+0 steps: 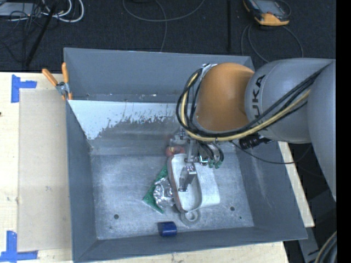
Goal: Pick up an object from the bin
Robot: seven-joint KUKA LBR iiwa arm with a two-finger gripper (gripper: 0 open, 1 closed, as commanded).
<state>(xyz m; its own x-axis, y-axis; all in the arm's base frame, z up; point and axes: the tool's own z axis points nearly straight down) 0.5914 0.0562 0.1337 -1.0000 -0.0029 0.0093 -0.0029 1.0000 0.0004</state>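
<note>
the gripper (184,186) hangs over a flat white plastic piece (207,195) mid-floor of the grey metal bin (104,163); open or closed, i cannot tell. seemingly the reach step; next: clamp, lift.

Grey metal bin (109,190), arm's tool (184,186) low near the bin's middle over a white flat thing (208,194), crinkled green-and-silver packet (157,194) just beside it, small blue block (167,229) by the front wall
</note>
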